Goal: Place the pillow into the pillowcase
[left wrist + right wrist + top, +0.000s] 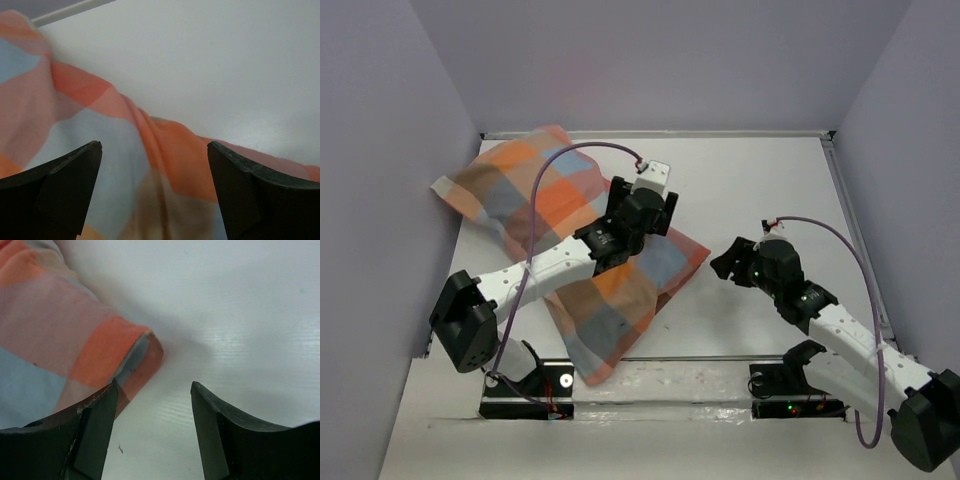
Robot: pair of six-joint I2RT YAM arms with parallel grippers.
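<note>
The pillowcase (520, 190), in orange, grey-blue and cream checks, lies from the back left to the front middle of the table and bulges at its back-left end. No plain white pillow shows in any view. My left arm lies across the pillowcase. My left gripper (665, 215) is open well above the fabric (100, 130), with nothing between its fingers (155, 150). My right gripper (722, 263) is open and empty beside the pillowcase's right corner. In the right wrist view (154, 387) its left finger stands close to the open hem (137, 355) of the pillowcase (60, 330).
The white table (770, 180) is enclosed by grey-purple walls at the back and both sides. A metal rail (720, 133) runs along the back edge. Both arm bases stand at the near edge.
</note>
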